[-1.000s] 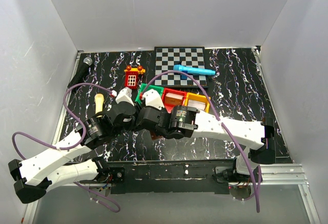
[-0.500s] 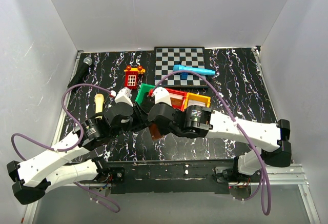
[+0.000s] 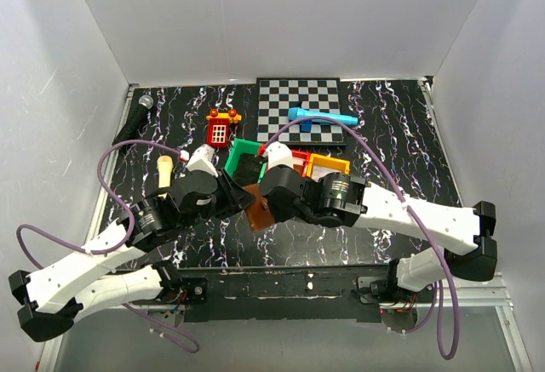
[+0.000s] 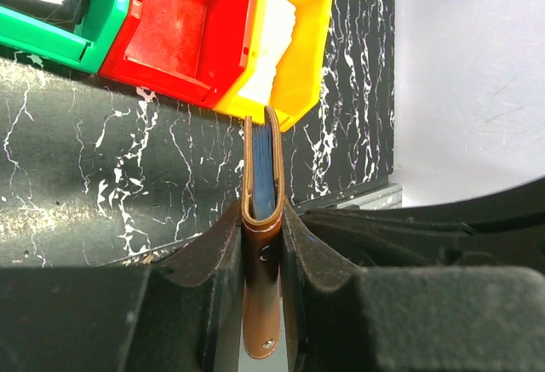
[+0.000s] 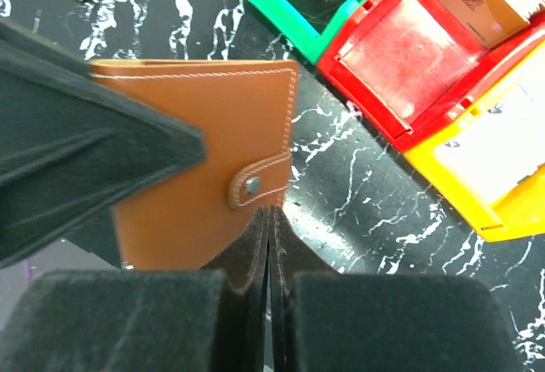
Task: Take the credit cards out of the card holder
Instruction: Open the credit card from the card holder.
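Observation:
The card holder (image 3: 258,207) is a brown leather wallet, folded shut and held edge-on above the table. My left gripper (image 4: 261,219) is shut on it, one finger on each face. Blue layers (image 4: 263,168) show between its halves; I cannot tell the credit cards from the pockets. In the right wrist view the card holder (image 5: 204,146) shows its flat face and snap strap (image 5: 258,183). My right gripper (image 5: 271,212) is shut with nothing between its fingers, its tips just below that strap. From above, the right gripper (image 3: 274,195) sits against the wallet's right side.
A green bin (image 3: 243,157), a red bin (image 5: 400,57) and a yellow bin (image 3: 329,166) stand in a row just behind the wallet, the red and yellow ones holding flat tan and whitish pieces. Farther back lie a checkerboard (image 3: 300,104), a blue pen-like object (image 3: 322,117), a red toy telephone (image 3: 221,128) and a microphone (image 3: 136,115).
The right arm has swung to the right and its wrist has pulled back, uncovering the brown wallet. The left gripper has kept hold of the wallet and shifted slightly.

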Controlling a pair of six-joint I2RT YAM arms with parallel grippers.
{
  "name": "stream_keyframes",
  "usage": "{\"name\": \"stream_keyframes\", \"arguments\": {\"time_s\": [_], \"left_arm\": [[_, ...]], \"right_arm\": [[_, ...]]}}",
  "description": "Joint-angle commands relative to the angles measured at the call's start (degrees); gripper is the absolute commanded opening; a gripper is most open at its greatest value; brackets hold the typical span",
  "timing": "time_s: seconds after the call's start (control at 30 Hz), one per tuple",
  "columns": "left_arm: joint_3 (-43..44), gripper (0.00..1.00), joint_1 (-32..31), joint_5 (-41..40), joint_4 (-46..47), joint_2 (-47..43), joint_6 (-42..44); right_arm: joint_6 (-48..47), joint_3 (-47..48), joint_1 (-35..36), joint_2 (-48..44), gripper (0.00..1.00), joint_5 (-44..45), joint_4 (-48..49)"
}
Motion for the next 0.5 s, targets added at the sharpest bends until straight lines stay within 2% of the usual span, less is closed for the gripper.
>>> {"name": "stream_keyframes", "arguments": {"time_s": [0.0, 0.23, 0.27, 0.33, 0.37, 0.43, 0.47], "left_arm": [[0.15, 0.00, -0.09, -1.48, 1.42, -2.33, -0.13], [-0.12, 0.00, -0.09, -1.48, 1.33, -2.42, -0.31], [-0.12, 0.00, -0.09, -1.48, 1.24, -2.24, -0.31], [-0.03, 0.00, -0.09, -1.39, 1.24, -1.89, -0.39], [-0.03, 0.00, -0.09, -1.30, 1.24, -1.71, -0.39], [0.23, 0.00, -0.18, -1.30, 1.16, -1.28, -0.39], [0.41, 0.00, -0.18, -1.39, 0.98, -1.10, -0.39]], "right_arm": [[-0.25, -1.14, -0.79, -1.03, 0.01, 0.80, -3.19], [-0.34, -2.19, -0.88, -2.26, 0.01, 0.10, -1.36], [-0.60, -2.72, -0.97, -3.04, 0.04, -0.34, 0.31], [-1.21, -3.69, -0.62, -4.36, 0.27, -0.96, 2.69], [-1.48, -3.86, -0.70, -4.72, 0.35, -0.87, 3.48], [-2.36, -3.17, -0.35, -4.64, 0.48, -0.61, 3.84], [-2.62, -2.38, -0.09, -4.29, 0.50, 0.09, 3.32]]}}
